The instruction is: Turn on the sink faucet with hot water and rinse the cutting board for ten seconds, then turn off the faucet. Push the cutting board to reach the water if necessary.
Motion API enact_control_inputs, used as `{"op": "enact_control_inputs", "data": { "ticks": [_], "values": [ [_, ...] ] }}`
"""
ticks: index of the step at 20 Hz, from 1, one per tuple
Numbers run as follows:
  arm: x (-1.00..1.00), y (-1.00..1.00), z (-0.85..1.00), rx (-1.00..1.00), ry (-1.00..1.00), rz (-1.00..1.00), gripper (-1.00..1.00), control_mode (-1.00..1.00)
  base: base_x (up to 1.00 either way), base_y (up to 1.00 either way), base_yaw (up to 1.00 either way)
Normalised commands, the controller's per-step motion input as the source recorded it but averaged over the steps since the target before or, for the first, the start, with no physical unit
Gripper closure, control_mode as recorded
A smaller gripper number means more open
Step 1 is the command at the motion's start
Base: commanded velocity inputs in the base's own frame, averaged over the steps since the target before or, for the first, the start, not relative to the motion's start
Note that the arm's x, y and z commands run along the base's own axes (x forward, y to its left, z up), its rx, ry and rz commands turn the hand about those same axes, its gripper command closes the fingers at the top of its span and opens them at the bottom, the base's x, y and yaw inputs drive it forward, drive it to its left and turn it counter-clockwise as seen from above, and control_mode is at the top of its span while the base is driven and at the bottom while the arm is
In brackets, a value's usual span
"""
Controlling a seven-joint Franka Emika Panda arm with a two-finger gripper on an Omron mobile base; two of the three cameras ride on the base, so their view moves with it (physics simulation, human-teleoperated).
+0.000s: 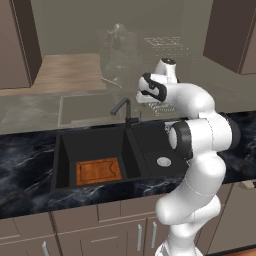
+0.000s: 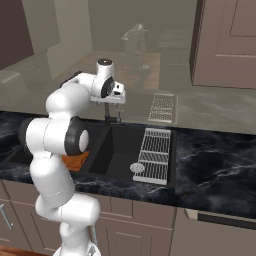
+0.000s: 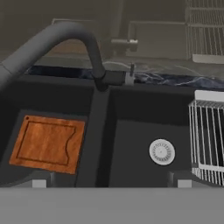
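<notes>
**End effector poised above the sink, board dry in the big basin**

Here we are at the black marble worktop [image 1: 30, 165], and the arm is reared up over the sink [image 1: 65, 150]. The end effector [image 2: 108, 100] hangs in the air above the divider between the two basins, near the faucet [image 1: 124, 109], touching nothing. From the hand view its two fingertips [image 3: 39, 183] sit well apart at the bottom corners — spread wide, nothing between them.

The faucet stands on its small base at the back rim, right at the divider, gooseneck arching up and its spout reaching out over the large basin. No stream is visible at the spout.

The board [image 3: 48, 143] lies flat on the floor of the large basin, toward the front, close to the divider wall. Its dark groove runs around just inside the edge. In the left base view it sits forward of the spout tip, apart from it.

Over in the shallower basin, the round silver drain [image 3: 162, 152] sits on the floor, and the wire rack [image 2: 155, 154] rests across its far side, just beside the drain.
</notes>
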Motion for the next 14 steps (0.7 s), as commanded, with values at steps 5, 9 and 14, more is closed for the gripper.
{"op": "enact_control_inputs", "data": {
  "ticks": [5,9,14],
  "values": [
    [0.0,-0.33,-0.25,0.0,-0.12,0.18,-1.0,-1.0,0.0,0.0,0.0],
    [0.0,-0.26,-0.37,0.0,-0.13,0.17,-1.0,-1.0,0.0,0.0,0.0],
    [0.0,-0.13,-0.32,0.0,-0.22,0.12,-1.0,-1.0,0.0,0.0,0.0]
  ]
}}
